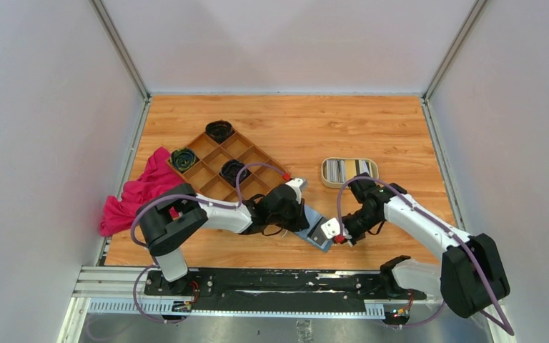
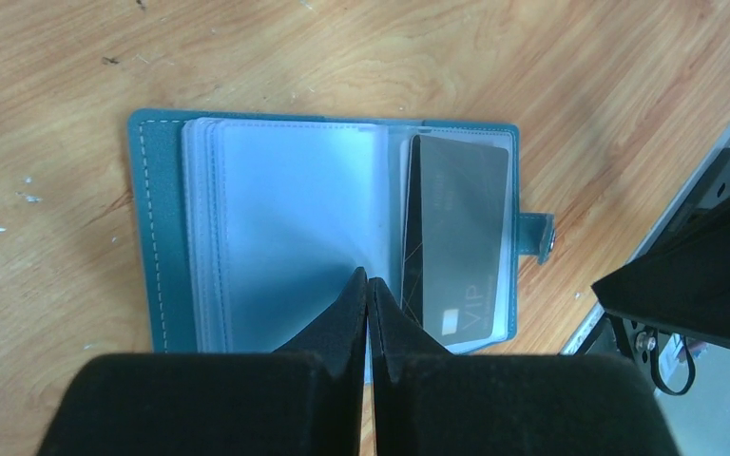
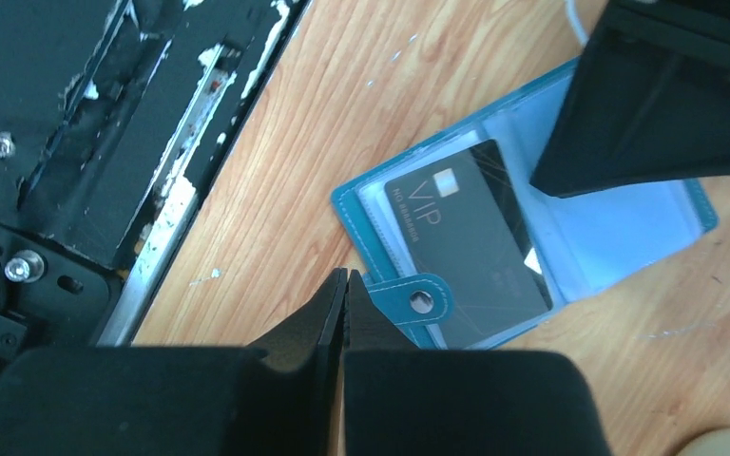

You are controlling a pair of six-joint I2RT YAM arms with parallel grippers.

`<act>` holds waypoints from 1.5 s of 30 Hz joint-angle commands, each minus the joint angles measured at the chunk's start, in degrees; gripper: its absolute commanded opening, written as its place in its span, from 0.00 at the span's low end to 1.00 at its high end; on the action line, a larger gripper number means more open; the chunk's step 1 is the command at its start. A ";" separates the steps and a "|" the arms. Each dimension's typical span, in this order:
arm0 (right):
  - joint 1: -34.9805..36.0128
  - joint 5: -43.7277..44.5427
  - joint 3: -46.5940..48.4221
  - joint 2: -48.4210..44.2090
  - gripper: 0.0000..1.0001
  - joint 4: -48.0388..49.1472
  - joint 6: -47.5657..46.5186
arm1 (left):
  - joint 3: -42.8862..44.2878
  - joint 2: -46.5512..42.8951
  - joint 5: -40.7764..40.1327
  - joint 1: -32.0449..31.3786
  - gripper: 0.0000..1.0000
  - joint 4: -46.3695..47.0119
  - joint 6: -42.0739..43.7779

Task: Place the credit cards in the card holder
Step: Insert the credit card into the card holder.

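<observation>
A crumpled magenta cloth (image 1: 139, 193) lies at the left edge of the orange-brown wood-grain worktop (image 1: 372, 128). Just beside it sits a brown wooden compartment tray (image 1: 251, 151), turned diamond-wise, with dark rolled bundles (image 1: 219, 130) in three of its square cells; their material cannot be told.

Near the front middle lies the teal-blue folding card holder (image 2: 147, 237), open flat on the worktop. White stitching runs along its leather-like border, and inside is a stack of clear, pale-blue plastic sleeves (image 2: 285, 228). The left pincer (image 2: 367, 280) is clenched, with its black tapered fingers pressed tip to tip and nothing between them, resting on the sleeves near the fold. In the sleeve on the side nearer the right arm is a dark credit card (image 2: 456, 247), glossy with thin angled lines and the letters "VIP" printed large. A line of smaller print beside that is too small to read.

A rounded snap tab (image 3: 416, 299) with a metal stud juts from that edge of the holder. The right pincer (image 3: 345, 280) is also clenched and empty, its tips just beside the tab.

Farther back on the right, a cream oval tray (image 1: 324, 174) holds whitish-grey credit cards (image 1: 339, 169).
</observation>
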 commanded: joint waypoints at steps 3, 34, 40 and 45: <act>2.94 5.49 -1.24 4.08 0.00 -1.49 -4.19 | 0.83 2.79 0.50 -1.13 0.00 -0.75 1.16; 8.21 16.28 -2.67 7.77 0.00 15.53 14.37 | 0.85 3.12 1.62 -5.26 0.00 -0.74 -3.05; 4.30 12.52 -0.15 3.57 0.03 9.10 15.09 | -1.73 -2.65 -2.51 -4.21 0.08 -0.75 -3.15; -1.38 4.18 0.60 -0.40 0.04 4.87 12.62 | -3.45 -8.63 -3.46 -3.89 0.16 -0.82 -1.75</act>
